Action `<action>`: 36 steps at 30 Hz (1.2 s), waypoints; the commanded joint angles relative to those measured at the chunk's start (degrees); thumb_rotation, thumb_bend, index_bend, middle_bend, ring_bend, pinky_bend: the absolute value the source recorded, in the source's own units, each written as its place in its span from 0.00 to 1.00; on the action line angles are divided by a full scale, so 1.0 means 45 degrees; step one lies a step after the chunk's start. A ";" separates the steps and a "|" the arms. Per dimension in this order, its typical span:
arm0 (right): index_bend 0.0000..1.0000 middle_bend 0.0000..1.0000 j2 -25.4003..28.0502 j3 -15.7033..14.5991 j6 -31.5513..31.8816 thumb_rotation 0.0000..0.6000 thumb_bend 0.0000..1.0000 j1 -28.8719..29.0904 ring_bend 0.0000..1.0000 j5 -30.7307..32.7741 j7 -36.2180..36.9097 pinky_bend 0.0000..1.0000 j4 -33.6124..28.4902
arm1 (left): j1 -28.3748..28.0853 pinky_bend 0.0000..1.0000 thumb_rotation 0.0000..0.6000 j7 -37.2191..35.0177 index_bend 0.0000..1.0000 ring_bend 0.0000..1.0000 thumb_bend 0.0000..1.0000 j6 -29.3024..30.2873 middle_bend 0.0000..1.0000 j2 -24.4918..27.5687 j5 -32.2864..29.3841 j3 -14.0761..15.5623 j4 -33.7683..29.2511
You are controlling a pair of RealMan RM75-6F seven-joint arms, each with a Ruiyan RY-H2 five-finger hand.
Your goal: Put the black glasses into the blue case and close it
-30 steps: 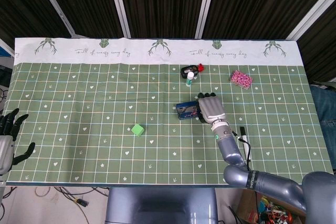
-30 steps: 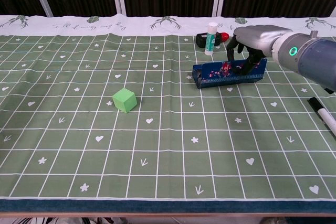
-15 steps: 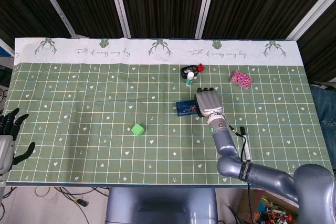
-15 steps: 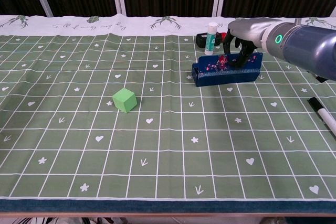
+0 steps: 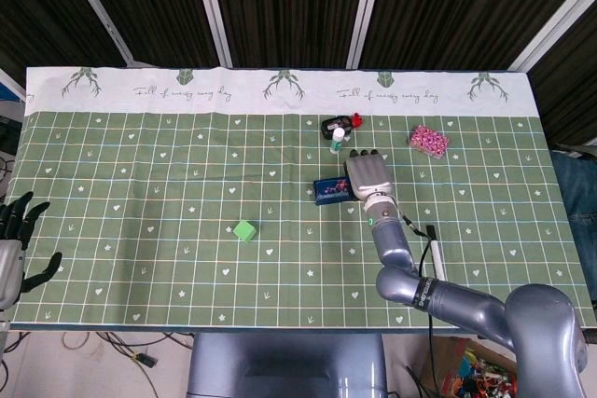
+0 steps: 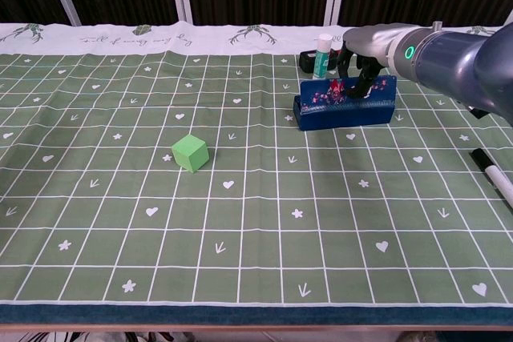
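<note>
The blue case (image 5: 328, 191) lies right of the table's middle; in the chest view the blue case (image 6: 345, 108) shows its printed lid standing roughly upright. My right hand (image 5: 368, 177) lies over the case's right part, and in the chest view the right hand (image 6: 367, 52) hooks its dark fingers over the lid's top edge. No black glasses show in either view; the inside of the case is hidden. My left hand (image 5: 14, 235) hangs off the table's near left edge, fingers spread, holding nothing.
A glue stick (image 6: 324, 47) and a black object with a red part (image 5: 333, 125) stand just behind the case. A pink item (image 5: 428, 141) lies far right, a green cube (image 6: 191, 152) left of centre, and a marker pen (image 5: 434, 256) near the right front.
The case's lid has swung up from open to roughly upright. My right hand has moved with it toward the far side. The left hand has stayed put.
</note>
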 commanded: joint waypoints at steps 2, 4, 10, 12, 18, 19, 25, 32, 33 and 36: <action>0.34 0.21 -0.0116 -0.0061 -0.0182 1.00 0.52 0.0199 0.23 0.0317 -0.0098 0.24 0.0311 | -0.0002 0.00 1.00 -0.0003 0.13 0.00 0.31 -0.0005 0.00 0.0002 0.0014 0.0009 0.0002; 0.19 0.18 -0.0172 -0.0055 -0.0206 1.00 0.50 0.0259 0.22 0.0392 -0.0065 0.24 0.0431 | -0.0002 0.00 1.00 -0.0003 0.13 0.00 0.31 -0.0006 0.00 0.0001 0.0020 0.0012 0.0001; 0.00 0.12 -0.0271 0.0102 -0.0313 1.00 0.48 0.0401 0.18 0.0364 0.0332 0.24 0.0651 | -0.0004 0.00 1.00 0.0007 0.13 0.00 0.31 -0.0013 0.00 -0.0005 0.0021 0.0018 0.0011; 0.00 0.11 -0.0235 0.0148 -0.0300 1.00 0.48 0.0419 0.17 0.0203 0.0543 0.23 0.0624 | -0.0011 0.00 1.00 0.0025 0.13 0.00 0.31 -0.0025 0.00 -0.0010 0.0021 0.0021 0.0014; 0.00 0.11 0.0219 0.0304 0.0070 1.00 0.48 0.0173 0.16 -0.0263 0.1247 0.23 -0.0103 | -0.0020 0.00 1.00 0.0025 0.13 0.00 0.31 -0.0033 0.00 -0.0016 0.0017 0.0014 0.0036; 0.00 0.11 0.0344 0.0309 0.0205 1.00 0.48 0.0078 0.16 -0.0356 0.1361 0.23 -0.0317 | -0.0021 0.00 1.00 0.0023 0.13 0.00 0.31 -0.0036 0.00 -0.0016 0.0012 0.0012 0.0044; 0.00 0.11 0.1717 -0.0175 0.1495 1.00 0.34 -0.1057 0.16 -0.1501 0.1978 0.23 -0.2633 | -0.0032 0.00 1.00 -0.0011 0.13 0.00 0.31 -0.0054 0.00 -0.0011 -0.0012 -0.0004 0.0068; 0.00 0.11 0.4037 -0.1423 0.2838 1.00 0.26 -0.3105 0.16 -0.3684 0.3352 0.23 -0.5729 | -0.0059 0.00 1.00 0.0094 0.13 0.00 0.31 -0.0047 0.00 -0.0055 0.0085 0.0025 0.0032; 0.00 0.11 0.4323 -0.1585 0.3032 1.00 0.26 -0.3403 0.16 -0.4023 0.3627 0.23 -0.6062 | -0.0060 0.00 1.00 0.0134 0.13 0.00 0.31 -0.0033 0.00 -0.0068 0.0112 0.0034 0.0027; 0.00 0.11 0.4888 -0.2022 0.3867 1.00 0.26 -0.4233 0.16 -0.5090 0.4340 0.22 -0.6702 | -0.0039 0.00 1.00 0.0208 0.13 0.00 0.31 0.0009 0.00 -0.0097 0.0149 0.0061 0.0014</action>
